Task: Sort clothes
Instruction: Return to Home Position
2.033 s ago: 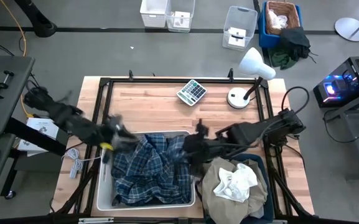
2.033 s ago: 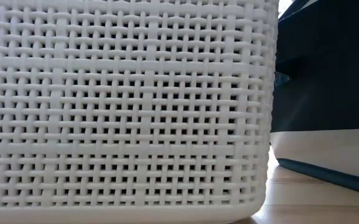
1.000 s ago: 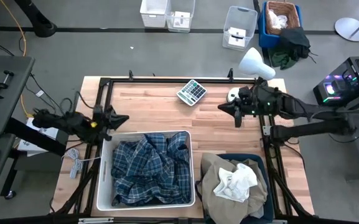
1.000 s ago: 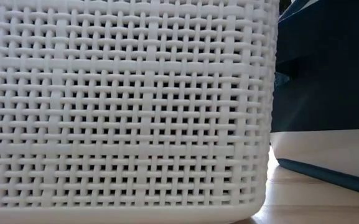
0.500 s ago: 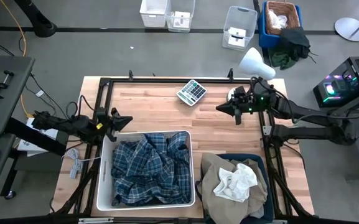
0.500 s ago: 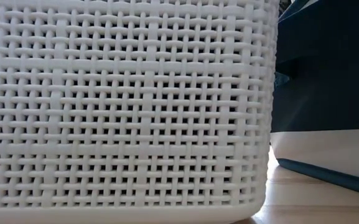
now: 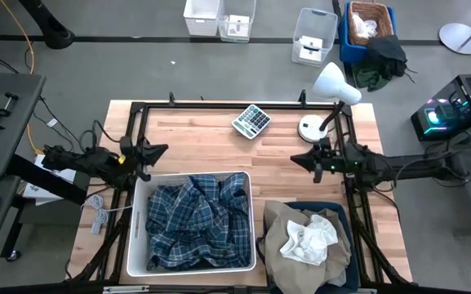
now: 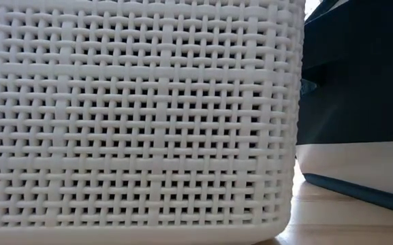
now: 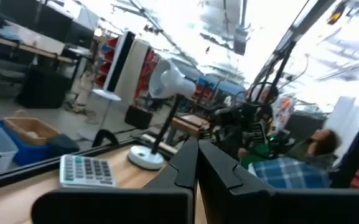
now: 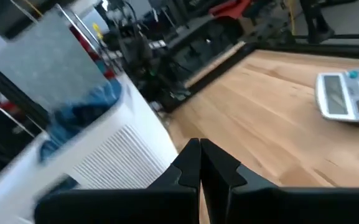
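The blue-and-white plaid shirt (image 7: pixel 193 220) lies crumpled in a white woven basket (image 7: pixel 137 245) at the table's near left. A beige khaki garment (image 7: pixel 284 229) with a white garment (image 7: pixel 308 237) on top fills a dark blue bin (image 7: pixel 343 214) at the near right. My left gripper (image 7: pixel 162 149) is shut and empty above the table's left side, just beyond the basket's far left corner. My right gripper (image 7: pixel 295 159) is also shut and empty, above the table's right side, beyond the bin. Both point toward the table's middle.
A calculator (image 7: pixel 251 121) lies on the far middle of the wooden table (image 7: pixel 219 151). A white desk lamp (image 7: pixel 325 94) stands at the far right corner. In the low view the basket's wall (image 8: pixel 135 116) fills the picture, with the dark bin (image 8: pixel 359 82) beside it.
My right gripper has drawn back from over the basket toward the lamp's base, and is now shut and empty. The clothes have not moved.
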